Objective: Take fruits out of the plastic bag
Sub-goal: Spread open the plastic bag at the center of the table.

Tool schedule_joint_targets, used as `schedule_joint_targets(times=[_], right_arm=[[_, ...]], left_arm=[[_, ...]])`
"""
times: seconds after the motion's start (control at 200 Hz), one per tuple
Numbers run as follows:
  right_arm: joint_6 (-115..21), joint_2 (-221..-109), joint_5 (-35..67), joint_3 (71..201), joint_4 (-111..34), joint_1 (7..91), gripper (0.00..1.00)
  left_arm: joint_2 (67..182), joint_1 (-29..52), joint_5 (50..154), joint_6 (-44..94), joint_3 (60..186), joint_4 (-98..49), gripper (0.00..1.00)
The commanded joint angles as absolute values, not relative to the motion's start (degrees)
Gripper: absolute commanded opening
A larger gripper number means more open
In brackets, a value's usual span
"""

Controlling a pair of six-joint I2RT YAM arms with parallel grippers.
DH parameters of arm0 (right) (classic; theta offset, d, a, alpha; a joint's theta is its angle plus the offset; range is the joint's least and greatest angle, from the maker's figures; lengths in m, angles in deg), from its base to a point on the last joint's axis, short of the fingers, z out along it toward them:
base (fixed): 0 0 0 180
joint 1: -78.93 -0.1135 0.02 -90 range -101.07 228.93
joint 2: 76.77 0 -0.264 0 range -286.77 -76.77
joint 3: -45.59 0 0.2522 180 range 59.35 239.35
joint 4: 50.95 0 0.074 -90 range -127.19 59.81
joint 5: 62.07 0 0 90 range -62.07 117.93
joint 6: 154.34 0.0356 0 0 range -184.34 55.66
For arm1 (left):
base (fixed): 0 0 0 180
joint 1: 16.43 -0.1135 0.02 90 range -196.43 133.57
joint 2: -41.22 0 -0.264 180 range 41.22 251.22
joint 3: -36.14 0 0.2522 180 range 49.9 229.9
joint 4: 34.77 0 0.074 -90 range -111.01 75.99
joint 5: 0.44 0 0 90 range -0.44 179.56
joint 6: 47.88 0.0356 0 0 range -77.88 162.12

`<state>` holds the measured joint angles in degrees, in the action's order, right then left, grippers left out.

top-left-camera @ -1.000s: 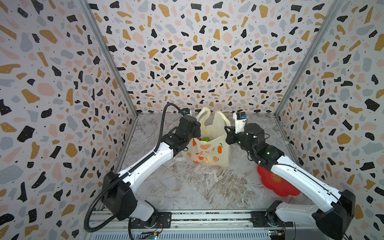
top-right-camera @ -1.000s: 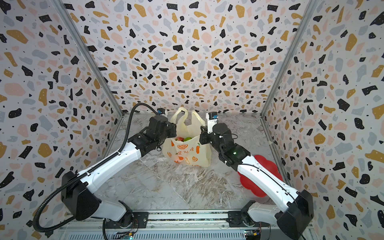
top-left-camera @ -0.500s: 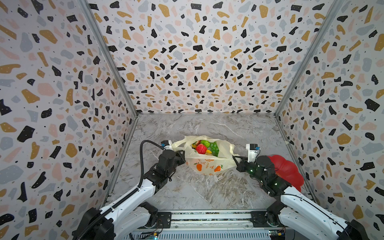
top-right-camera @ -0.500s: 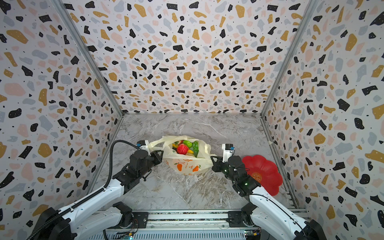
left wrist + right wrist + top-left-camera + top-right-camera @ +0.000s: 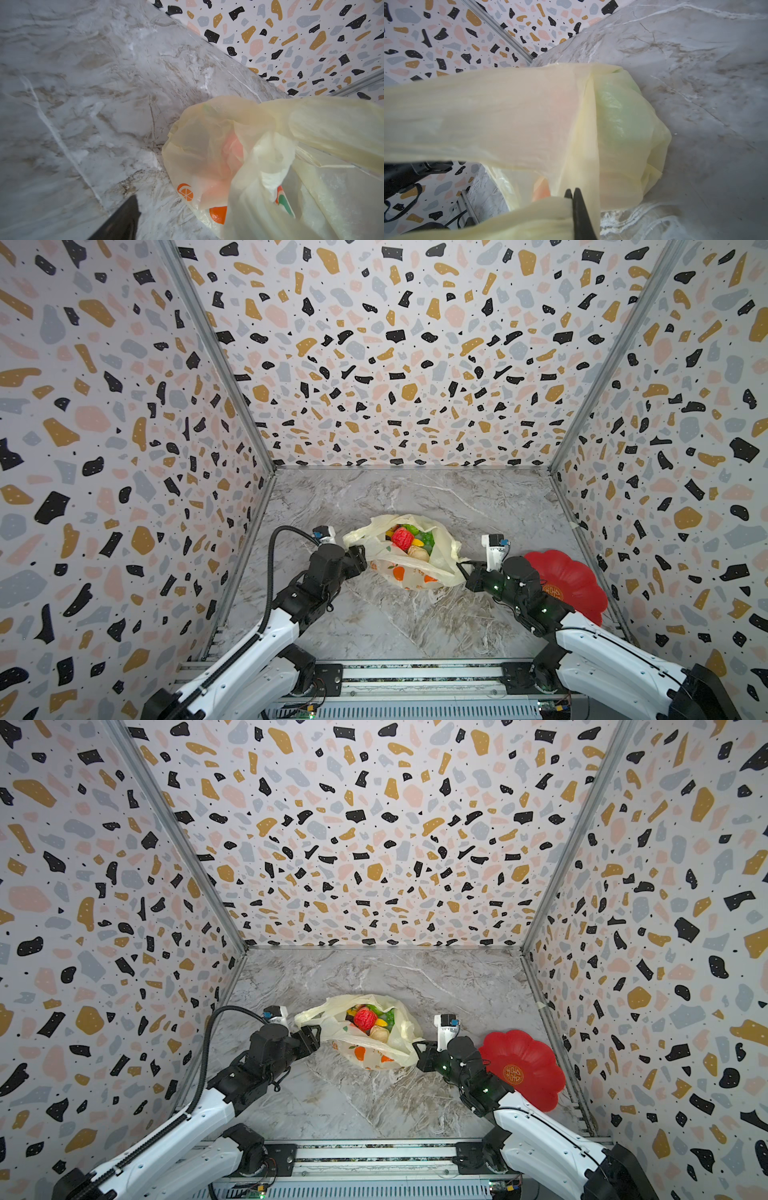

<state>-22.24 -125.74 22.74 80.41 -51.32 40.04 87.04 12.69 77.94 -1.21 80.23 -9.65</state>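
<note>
Your right claw (image 5: 462, 567) was clamped tight on a handle of the bag (image 5: 415, 568) — the bag itself sat open on the table (image 5: 374, 626), near the plate (image 5: 569, 585), on its left-arm side. The fruits (image 5: 409, 540) were heaped inside it. Your left claw (image 5: 360, 558) had its jaws apart at the bag's side farthest from the plate — handle loop just beside it.
</note>
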Motion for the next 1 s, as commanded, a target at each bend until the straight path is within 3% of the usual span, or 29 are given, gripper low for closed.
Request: schedule_joint_targets(times=[0.0,0.285,0.486,0.641,0.701,0.996], right_arm=[[-24.0,-126.3,24.8,82.9,-50.9,39.4,0.00],[-24.9,-127.2,25.9,83.9,-50.9,38.8,0.00],[-25.4,-127.5,26.7,84.7,-50.7,37.6,0.00],[-25.8,-127.4,27.3,85.0,-50.3,37.5,0.00],[-25.8,-127.7,27.4,85.2,-50.4,37.5,0.00],[-26.2,-127.8,27.3,85.8,-50.6,37.1,0.00]], left_arm=[[82.3,14.1,75.7,1.2,83.3,0.1,0.82],[78.5,20.7,73.1,0.0,93.8,9.3,0.83],[81.8,25.7,77.4,-0.6,97.7,6.1,0.69],[87.2,41.4,61.7,-1.8,103.9,9.5,0.62],[89.6,44.8,61.0,-2.0,104.9,9.0,0.59],[101.6,48.0,58.4,-2.7,102.8,2.2,0.62]])
